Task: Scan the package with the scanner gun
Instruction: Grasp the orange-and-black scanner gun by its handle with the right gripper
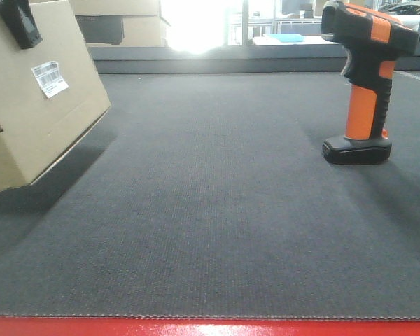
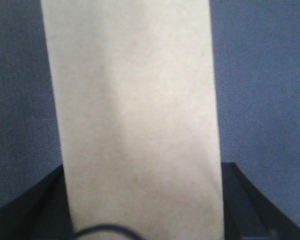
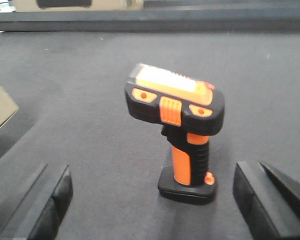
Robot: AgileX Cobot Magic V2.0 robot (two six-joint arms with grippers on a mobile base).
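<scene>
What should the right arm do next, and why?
Probably ease the right pincer forward and close it on the orange handle of the scanner gun. The gun stands upright and ungripped, framed between the open fingers, while the left pincer holds the package tilted, label showing.

A dark grey, fine-ribbed mat (image 1: 210,210) covers the work surface. A red strip (image 1: 210,327) edges its near side and a low dark ledge (image 1: 266,61) runs along its far side. The scanner gun (image 3: 182,130) stands upright on the mat on its flat black foot, just ahead of the right gripper (image 3: 157,202) and between its spread fingers, touching neither. The package (image 1: 35,105), clamped in the left gripper (image 2: 140,205), hangs tilted over the mat and casts a shadow on it. Whether its lowest edge touches the mat cannot be told.
</scene>
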